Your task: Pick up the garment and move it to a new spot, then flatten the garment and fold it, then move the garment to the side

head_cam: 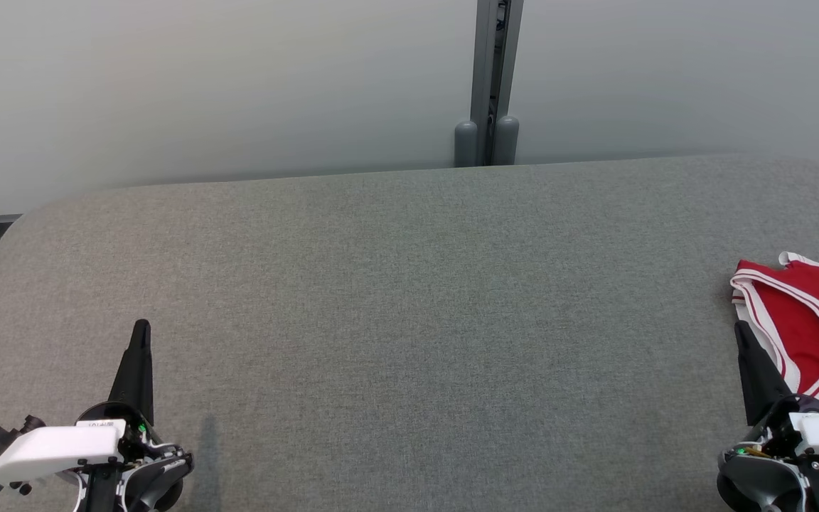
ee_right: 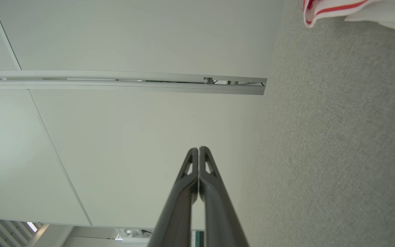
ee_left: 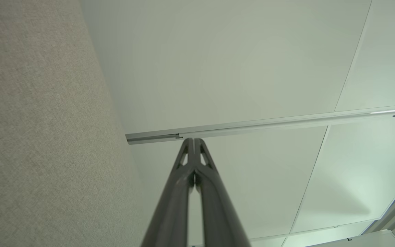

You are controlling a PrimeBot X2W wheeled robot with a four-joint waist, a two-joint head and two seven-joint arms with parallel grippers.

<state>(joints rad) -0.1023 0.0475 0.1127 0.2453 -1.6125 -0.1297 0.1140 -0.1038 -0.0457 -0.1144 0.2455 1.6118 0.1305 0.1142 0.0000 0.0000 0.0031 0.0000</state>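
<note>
Grippers closed, garment (head_cam: 807,313) at table's (head_cam: 409,299) right edge
Left gripper (head_cam: 141,328) sits near the table's front-left corner, fingers pressed together, empty; right gripper (head_cam: 739,328) likewise at front right; the red garment lies just beside it.

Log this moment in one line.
left gripper shut, empty | right gripper shut, empty | garment far right, not held

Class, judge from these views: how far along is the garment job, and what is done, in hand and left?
Done: unclear; the garment lies at the table's right edge, partly out of frame, its state untellable. In hand: nothing; the left tool and right tool are shut and empty. Left: probably every step, picking up, flattening, folding, moving aside.
</note>
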